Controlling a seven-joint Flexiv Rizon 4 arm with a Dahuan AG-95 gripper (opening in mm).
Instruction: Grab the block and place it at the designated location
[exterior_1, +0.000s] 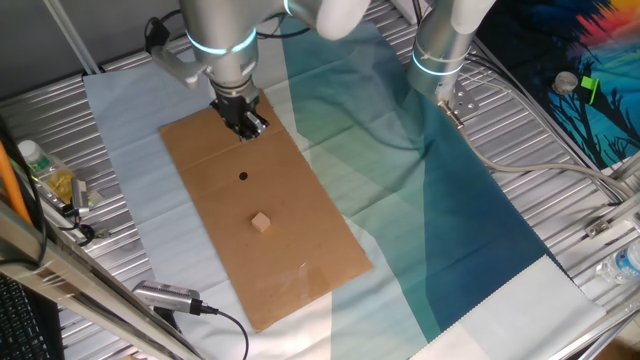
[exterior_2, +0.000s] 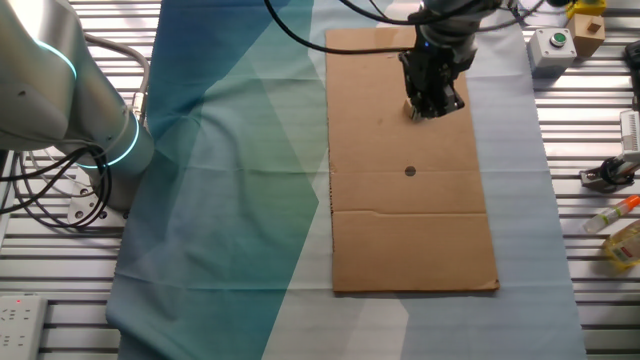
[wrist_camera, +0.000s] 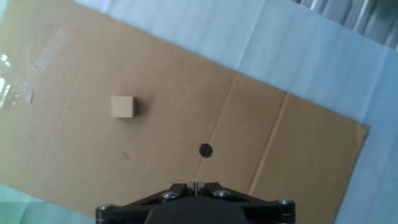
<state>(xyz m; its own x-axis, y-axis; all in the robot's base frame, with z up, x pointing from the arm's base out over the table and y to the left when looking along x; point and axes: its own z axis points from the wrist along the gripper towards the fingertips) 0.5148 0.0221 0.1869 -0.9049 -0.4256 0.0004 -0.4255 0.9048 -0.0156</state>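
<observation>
The block (exterior_1: 261, 222) is a small tan wooden cube lying on the brown cardboard sheet (exterior_1: 300, 270), on its near half. The black dot (exterior_1: 243, 177) lies between the block and my gripper (exterior_1: 247, 125), which hovers over the sheet's far end. In the hand view the block (wrist_camera: 123, 106) sits up and to the left of the dot (wrist_camera: 205, 150), and my gripper (wrist_camera: 195, 185) shows its jaws closed together with nothing between them. In the other fixed view my gripper (exterior_2: 435, 103) is above the dot (exterior_2: 410, 171); I cannot make out the block there.
A teal and white cloth (exterior_1: 420, 190) covers the table beside the sheet. A second arm's base (exterior_1: 440, 50) stands at the back right. A plastic bottle (exterior_1: 35, 160) and a cabled tool (exterior_1: 165, 295) lie at the left. A button box (exterior_2: 552, 42) sits beyond the sheet.
</observation>
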